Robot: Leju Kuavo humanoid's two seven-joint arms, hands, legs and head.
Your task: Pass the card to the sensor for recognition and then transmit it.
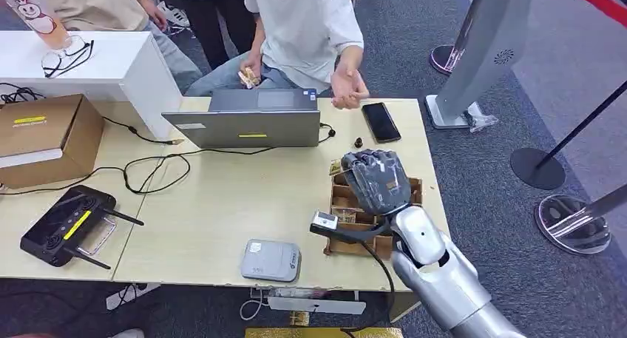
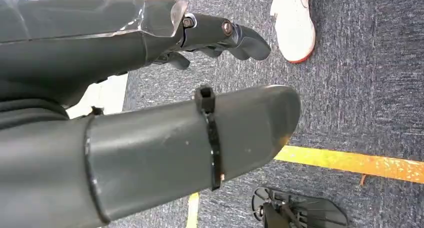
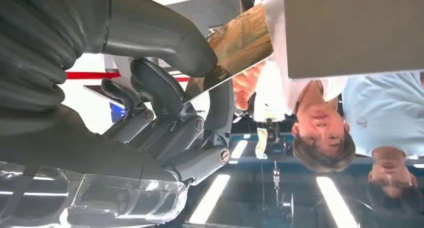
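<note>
Since the right hand (image 1: 375,179) is raised above the cardboard tray (image 1: 341,205) near the bench's (image 1: 222,205) right edge, I judge its fingers (image 3: 165,96) pinch the card (image 3: 235,46) for the grey sensor (image 1: 271,260) at the front edge. My left hand (image 2: 220,33) hangs empty, fingers loosely apart.

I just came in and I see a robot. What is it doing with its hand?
The robot's right hand is lifted over a brown card holder on the table, pinching a patterned card. The grey card sensor sits near the table's front edge. A person waits behind the laptop. The left hand hangs over the floor.
</note>
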